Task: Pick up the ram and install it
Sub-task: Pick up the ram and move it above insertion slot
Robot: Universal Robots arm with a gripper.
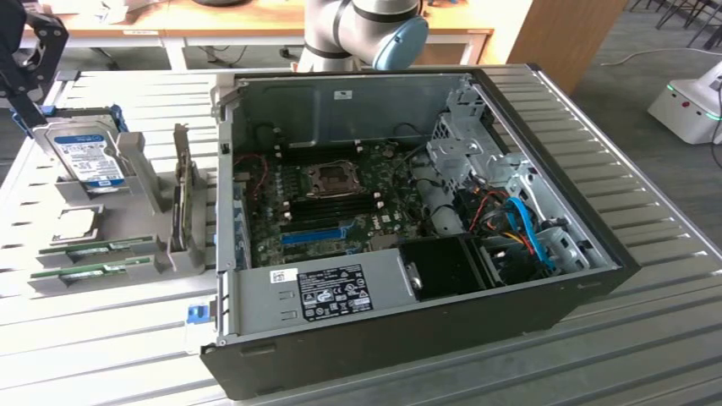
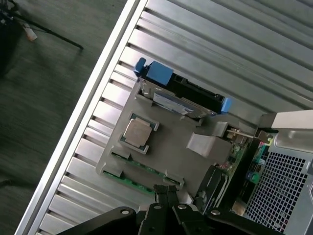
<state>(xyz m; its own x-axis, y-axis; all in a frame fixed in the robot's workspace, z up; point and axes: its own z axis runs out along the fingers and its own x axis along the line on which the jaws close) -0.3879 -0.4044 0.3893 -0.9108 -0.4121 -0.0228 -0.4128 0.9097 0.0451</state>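
An open computer case [image 1: 384, 342] lies on the slatted table [image 1: 660, 338], motherboard [image 1: 378, 222] exposed. On the exterior view's left, a grey holder [image 1: 144, 173] carries a hard drive [image 1: 86, 152], a processor [image 1: 70, 222] and two ram sticks [image 1: 100, 249].

Green ram [image 1: 107, 247] — blue slot [image 1: 310, 235] — silver table [image 1: 631, 169].

1. Arm [image 1: 338, 34]: smooth silver-grey tubes with rounded joint housings, rising beyond the far wall of the computer case [image 1: 451, 338].
2. Joint cap [image 1: 402, 42]: a light blue disc closing one housing (its one patch of colour).
3. Gripper [image 2: 164, 190]: black throughout, built of flat angular linkage bars, above the grey holder.
4. Pivot pins [image 2: 122, 211]: small round silver heads at the linkage joints.
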